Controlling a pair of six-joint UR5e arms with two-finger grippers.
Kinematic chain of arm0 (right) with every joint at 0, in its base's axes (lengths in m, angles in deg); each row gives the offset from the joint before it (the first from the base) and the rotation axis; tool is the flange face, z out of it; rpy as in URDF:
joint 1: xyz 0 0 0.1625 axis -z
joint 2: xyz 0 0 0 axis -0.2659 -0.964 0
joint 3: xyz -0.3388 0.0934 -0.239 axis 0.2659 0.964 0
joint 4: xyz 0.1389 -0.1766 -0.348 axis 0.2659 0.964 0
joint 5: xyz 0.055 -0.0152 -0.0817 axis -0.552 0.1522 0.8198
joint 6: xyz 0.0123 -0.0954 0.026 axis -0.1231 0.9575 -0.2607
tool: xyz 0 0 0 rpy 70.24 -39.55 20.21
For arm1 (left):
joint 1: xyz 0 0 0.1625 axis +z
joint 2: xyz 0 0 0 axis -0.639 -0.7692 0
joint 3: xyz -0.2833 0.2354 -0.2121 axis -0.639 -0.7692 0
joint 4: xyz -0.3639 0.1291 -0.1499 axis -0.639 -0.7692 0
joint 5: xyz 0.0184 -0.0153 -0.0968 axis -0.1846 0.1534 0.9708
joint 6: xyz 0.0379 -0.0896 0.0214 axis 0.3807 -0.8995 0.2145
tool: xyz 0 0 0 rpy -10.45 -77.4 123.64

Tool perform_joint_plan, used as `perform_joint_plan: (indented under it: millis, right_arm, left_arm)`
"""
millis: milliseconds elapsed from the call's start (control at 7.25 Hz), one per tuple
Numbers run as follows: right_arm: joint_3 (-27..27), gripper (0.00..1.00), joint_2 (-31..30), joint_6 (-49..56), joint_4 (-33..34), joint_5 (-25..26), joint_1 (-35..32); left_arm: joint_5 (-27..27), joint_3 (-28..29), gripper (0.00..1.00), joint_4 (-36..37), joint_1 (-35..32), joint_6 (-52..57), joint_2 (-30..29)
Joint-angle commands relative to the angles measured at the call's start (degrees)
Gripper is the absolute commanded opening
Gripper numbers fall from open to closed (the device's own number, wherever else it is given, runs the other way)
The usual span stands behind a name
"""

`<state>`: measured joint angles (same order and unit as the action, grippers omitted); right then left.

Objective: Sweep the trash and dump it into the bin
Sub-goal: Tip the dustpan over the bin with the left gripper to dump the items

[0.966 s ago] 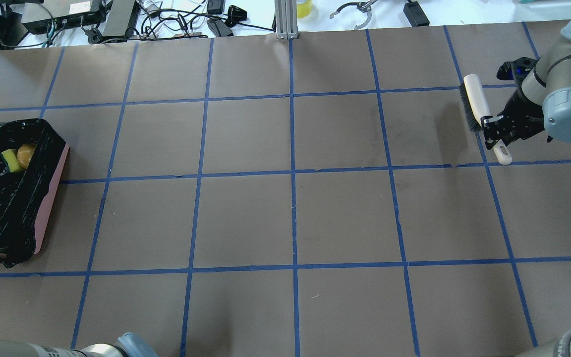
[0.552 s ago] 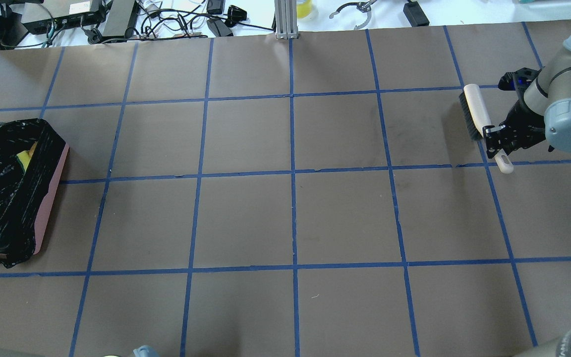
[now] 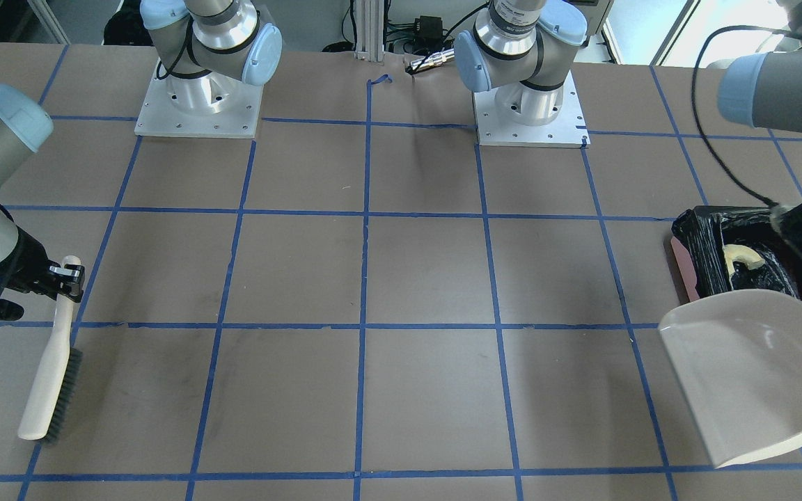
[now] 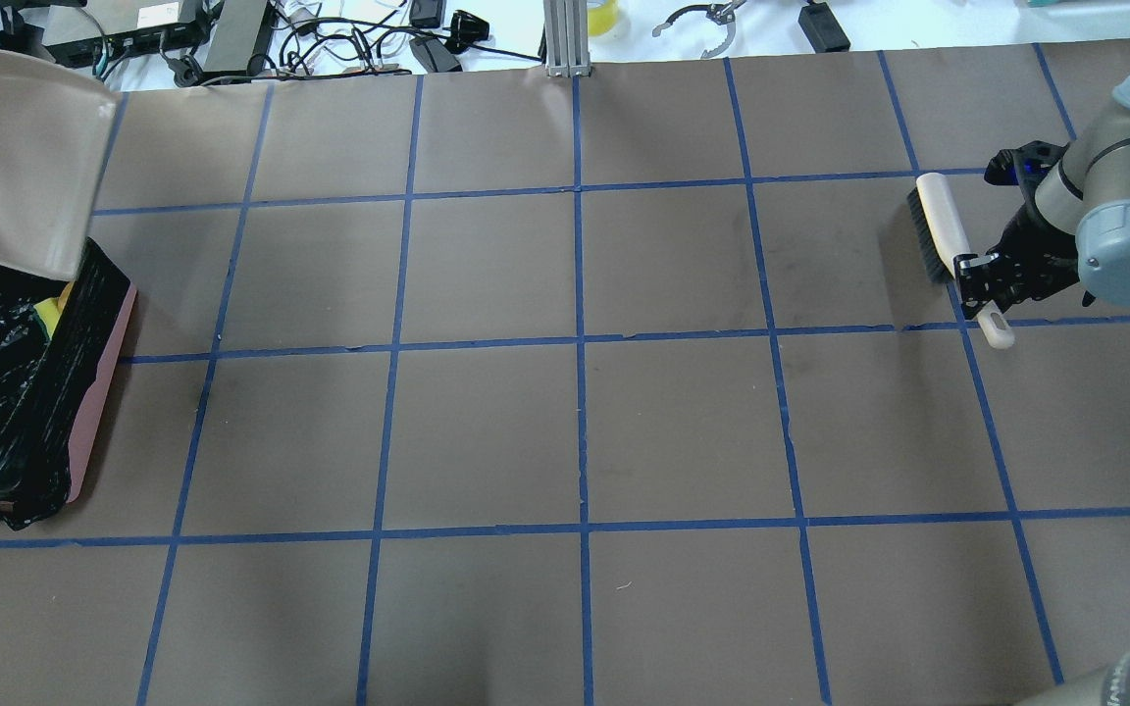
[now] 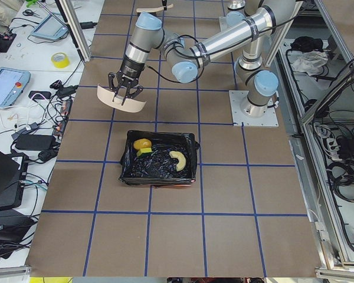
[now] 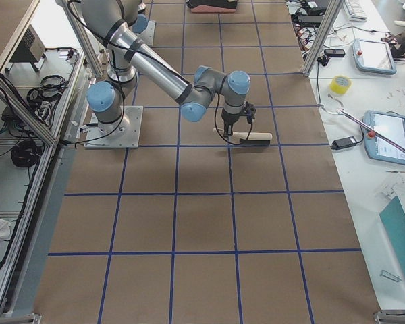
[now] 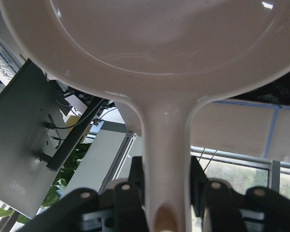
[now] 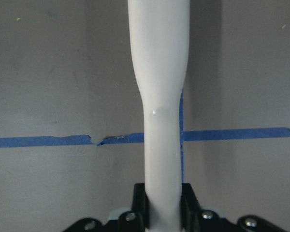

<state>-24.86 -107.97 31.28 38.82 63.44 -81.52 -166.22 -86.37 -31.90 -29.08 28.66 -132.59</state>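
Observation:
The pink bin (image 4: 99, 392) with its black bag stands at the table's left end. In the exterior left view it (image 5: 130, 171) holds the golden-brown potato piece (image 5: 143, 144), the yellow-green scrap (image 5: 144, 152) and the croissant piece (image 5: 178, 159). My left gripper (image 7: 166, 188) is shut on the handle of the beige dustpan (image 4: 16, 157), held in the air over the bin's far end; the pan looks empty. My right gripper (image 4: 985, 279) is shut on the handle of the beige brush (image 4: 938, 221), whose bristles rest on the table at the far right.
Cables, power bricks and an aluminium post (image 4: 565, 39) line the table's far edge. Both arm bases (image 3: 199, 104) stand on plates at the robot's side. Blue tape lines grid the brown table.
The dustpan has swung into the overhead view at the top left, above the bin's far end. The right arm and brush have barely moved.

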Motion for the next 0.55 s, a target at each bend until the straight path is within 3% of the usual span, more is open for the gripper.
perform_joint_plan:
  millis: [0,138,414]
  right_arm:
    - [-0.2,0.00,0.0,0.1,-0.1,0.0,0.0]
    - [-0.2,0.00,0.0,0.1,-0.2,0.0,0.0]
    - [-0.2,0.33,0.1,-0.1,-0.4,0.0,0.0]
  left_arm:
    - [4.8,0.1,0.00,-6.5,-6.1,-14.1,-3.7]
    - [7.3,0.4,0.00,-6.6,-8.2,-15.5,-6.7]
    - [9.4,4.1,0.00,-8.5,-9.3,-12.4,-12.9]
